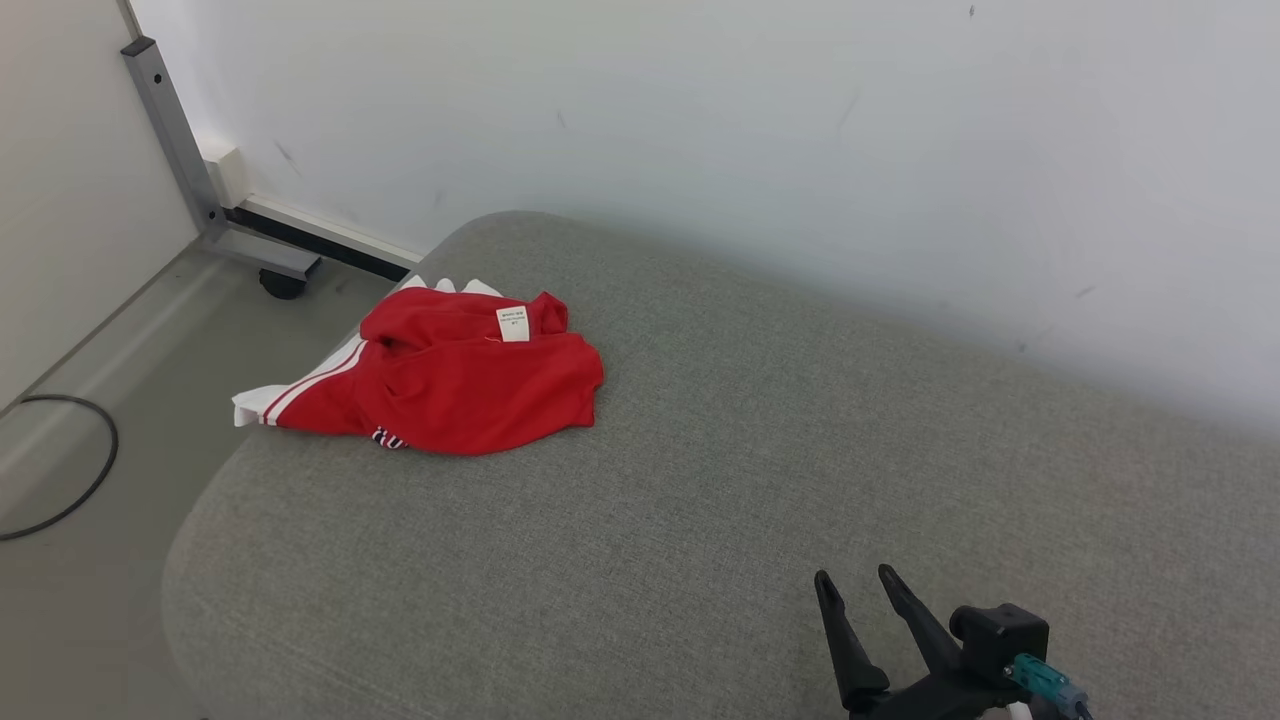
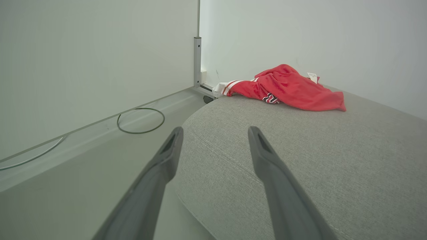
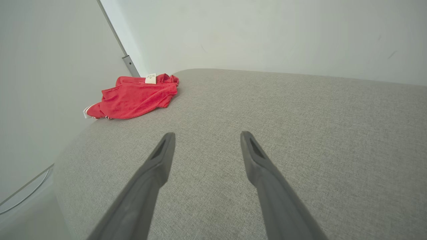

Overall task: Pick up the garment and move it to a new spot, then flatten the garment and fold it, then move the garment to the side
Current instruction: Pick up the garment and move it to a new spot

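Note:
The garment (image 1: pixel 450 375) is red with white side stripes and a white label, and it lies crumpled at the far left edge of the grey cushion (image 1: pixel 720 450), one white end hanging over the edge. The left wrist view has the garment (image 2: pixel 287 88) far ahead and to the right of my open left gripper (image 2: pixel 215 131), which hovers over the cushion's near corner with nothing between its fingers. My right gripper (image 1: pixel 855 575) stands open over the cushion's near right part, far from the cloth. In the right wrist view the garment (image 3: pixel 133 98) is ahead to the left of the right gripper (image 3: pixel 206 135).
A white wall (image 1: pixel 800 130) runs behind the cushion. Left of it lies grey floor (image 1: pixel 90 520) with a looped black cable (image 1: pixel 80 470), a grey metal frame leg (image 1: pixel 175 140) and a black caster (image 1: pixel 282 285). A pale panel (image 2: pixel 83 60) stands at the left.

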Motion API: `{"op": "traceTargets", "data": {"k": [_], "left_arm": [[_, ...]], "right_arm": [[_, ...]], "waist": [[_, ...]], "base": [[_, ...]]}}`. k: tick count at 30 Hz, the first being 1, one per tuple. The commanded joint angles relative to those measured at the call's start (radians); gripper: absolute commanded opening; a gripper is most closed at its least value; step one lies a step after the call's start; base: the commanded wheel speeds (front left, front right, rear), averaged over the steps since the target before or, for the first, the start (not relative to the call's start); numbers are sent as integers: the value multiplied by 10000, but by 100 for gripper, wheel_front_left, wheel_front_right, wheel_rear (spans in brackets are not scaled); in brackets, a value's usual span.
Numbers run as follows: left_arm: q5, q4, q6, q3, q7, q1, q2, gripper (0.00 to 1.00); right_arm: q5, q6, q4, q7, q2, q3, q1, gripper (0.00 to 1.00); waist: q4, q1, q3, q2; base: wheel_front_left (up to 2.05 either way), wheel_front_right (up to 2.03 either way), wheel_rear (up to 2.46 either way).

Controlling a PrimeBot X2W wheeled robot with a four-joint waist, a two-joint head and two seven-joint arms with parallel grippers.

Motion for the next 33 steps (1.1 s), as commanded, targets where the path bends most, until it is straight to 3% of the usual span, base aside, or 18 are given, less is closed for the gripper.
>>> {"op": "traceTargets", "data": {"k": [1, 9, 17, 21, 26, 30, 33], "left_arm": [[-92, 5, 13, 43, -28, 71, -32, 100], [-131, 768, -79, -404, 146, -931, 94, 100], [-39, 2953, -156, -1636, 2301, -4966, 259, 100], [-731, 4426, -50, -1225, 2858, -6607, 539, 100], [-1039, 5656, 329, -718, 2942, -8268, 997, 100], [-930, 6454, 176, -815, 2698, -9149, 1605, 100], [-933, 7205, 296, -825, 2566, -9976, 1789, 100]], "right_arm": [[59, -18, 39, -59, 3, 36, -51, 100], [-91, -18, 105, -74, 3, -100, 198, 100], [-658, -19, -903, 433, 1, -702, 1162, 100], [-1270, -18, -2137, 1228, 10, -298, 1118, 100], [-1606, -19, -4037, 2188, -524, 29, 1060, 100], [-1746, -19, -5594, 2450, -944, -283, 1165, 100], [-1920, -18, -6834, 2432, -1122, -715, 1381, 100]], "waist": [[-5, -2, -4, -1], [-36, -2, -10, -1], [-82, -2, 217, -1], [-1252, -2, 1338, -1], [-2772, -2, 3094, -1], [-3545, -2, 4291, -1], [-3911, -2, 5218, -1]], "base": [[0, 0, 0], [0, 0, 0], [0, 0, 0], [0, 0, 0], [0, 0, 0], [0, 0, 0], [0, 0, 0]]}}
